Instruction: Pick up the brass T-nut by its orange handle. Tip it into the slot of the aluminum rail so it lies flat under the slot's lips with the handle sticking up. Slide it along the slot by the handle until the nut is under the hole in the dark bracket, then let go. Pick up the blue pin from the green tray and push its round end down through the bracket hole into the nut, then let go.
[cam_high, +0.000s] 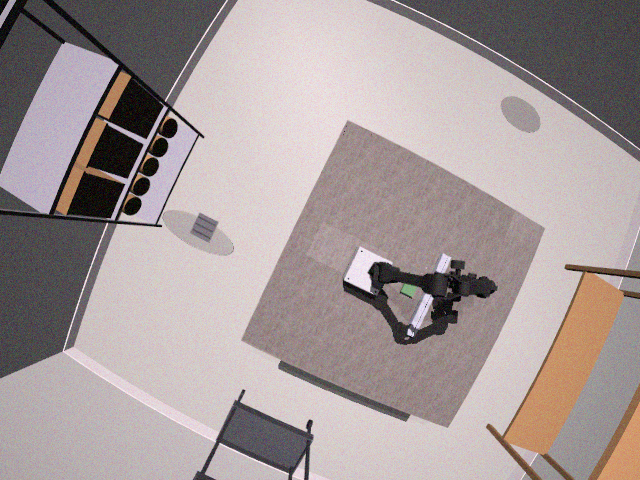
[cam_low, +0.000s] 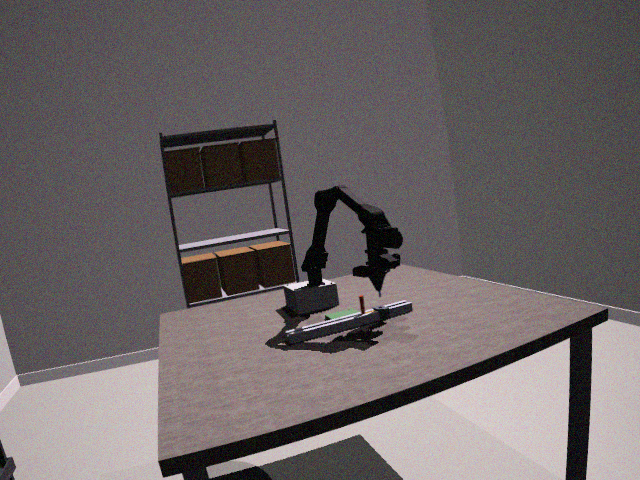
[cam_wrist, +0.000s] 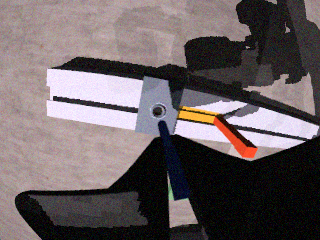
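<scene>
The arm is arching over the aluminum rail, which is lying across the table. Rail is looking rigid and is probably the heaviest of the parts; needs no grip.

The green tray is sitting between rail and arm base, apart from the rail.

The dark bracket is straddling the rail, its hole facing up. Likely stiff, giving nothing if the pin is striking its rim.

The brass T-nut is lying in the slot, one end at the bracket's edge; how far it is reaching underneath, cannot tell. Its orange handle is standing up beside the bracket. Judged small, dense, hard; sliding readily if nudged, so best left untouched unless realigning, then by the handle.

The gripper is clamping the blue pin, tips together on its upper part, round end pointing down near the hole. Pin is probably light, stiff and smooth, likely pivoting or slipping under a sideways push. High hold is suiting insertion: shank staying free, push going straight along the axis.
</scene>
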